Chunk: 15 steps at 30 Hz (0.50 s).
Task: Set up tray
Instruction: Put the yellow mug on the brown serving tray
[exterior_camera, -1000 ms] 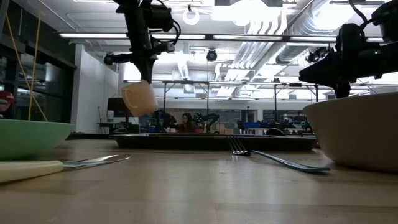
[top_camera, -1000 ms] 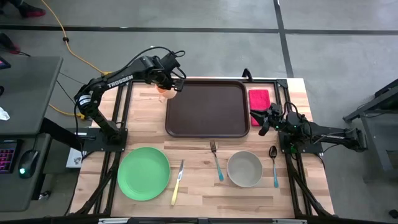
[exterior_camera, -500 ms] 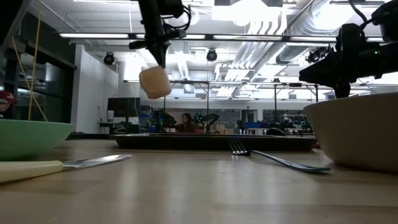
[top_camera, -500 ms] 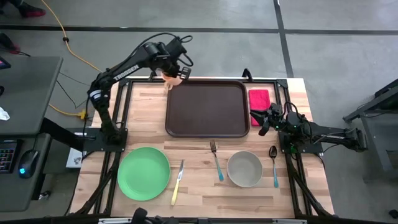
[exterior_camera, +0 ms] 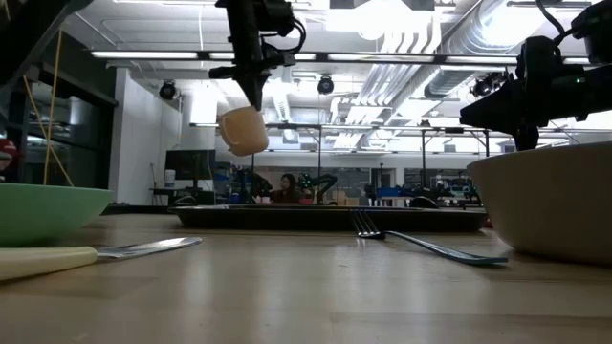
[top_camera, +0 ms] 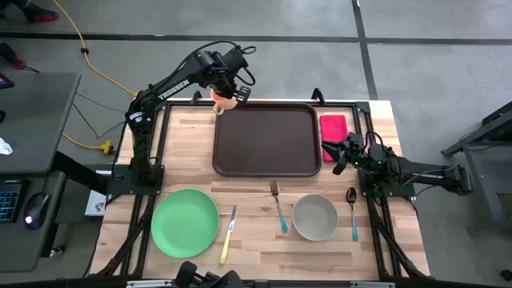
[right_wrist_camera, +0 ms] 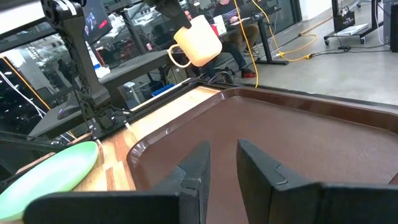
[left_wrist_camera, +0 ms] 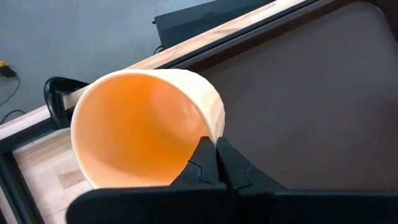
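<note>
A pale orange cup point(top_camera: 224, 102) with a side handle point(right_wrist_camera: 180, 57) hangs in the air over the far left corner of the dark brown tray point(top_camera: 266, 138). My left gripper point(top_camera: 230, 90) is shut on it from above; the low view shows the cup point(exterior_camera: 243, 131) well clear of the tray point(exterior_camera: 325, 218). My right gripper point(top_camera: 330, 152) waits at the tray's right edge, beside the red napkin point(top_camera: 334, 127). It is level and open with nothing between its fingers point(right_wrist_camera: 196, 163). My left gripper pinches the cup's wall at its rim point(left_wrist_camera: 213, 132), with one finger inside the cup and one outside. The fingers slant steeply down from above. The cup hangs tilted below them, lifted clear of table and tray, its mouth toward the wrist.
Along the near edge lie a green plate point(top_camera: 185, 222), a knife point(top_camera: 228, 234), a fork point(top_camera: 278, 206), a grey bowl point(top_camera: 314, 217) and a spoon point(top_camera: 352, 213). Black clamps sit at the table's far edge point(left_wrist_camera: 59, 93).
My left gripper has risen and gone toward the table's far and right edges, carrying the cup from beside the tray's far left corner to over that corner. The cup has stayed in the hold and has turned a little with the wrist.
</note>
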{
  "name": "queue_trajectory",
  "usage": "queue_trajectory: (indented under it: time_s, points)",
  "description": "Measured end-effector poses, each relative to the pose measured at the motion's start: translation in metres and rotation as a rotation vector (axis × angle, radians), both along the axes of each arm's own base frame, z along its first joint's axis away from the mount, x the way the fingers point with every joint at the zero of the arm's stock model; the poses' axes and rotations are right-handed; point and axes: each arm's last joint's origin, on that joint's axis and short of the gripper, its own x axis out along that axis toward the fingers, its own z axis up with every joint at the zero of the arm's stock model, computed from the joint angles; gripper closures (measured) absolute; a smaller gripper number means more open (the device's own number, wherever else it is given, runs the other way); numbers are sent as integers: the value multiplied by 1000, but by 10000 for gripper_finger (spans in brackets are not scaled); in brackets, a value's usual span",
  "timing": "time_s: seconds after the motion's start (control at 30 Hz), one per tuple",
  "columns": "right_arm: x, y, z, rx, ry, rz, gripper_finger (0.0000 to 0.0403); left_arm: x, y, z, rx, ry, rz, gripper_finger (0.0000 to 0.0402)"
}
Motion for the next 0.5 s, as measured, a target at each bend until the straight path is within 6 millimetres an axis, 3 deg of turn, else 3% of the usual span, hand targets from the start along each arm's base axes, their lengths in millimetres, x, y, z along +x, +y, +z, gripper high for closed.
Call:
queue_trajectory:
  time_s: [0.5]
  points:
    - [0,0,0,-12,6,-2,346,-1,3,1,63,39,-13,391]
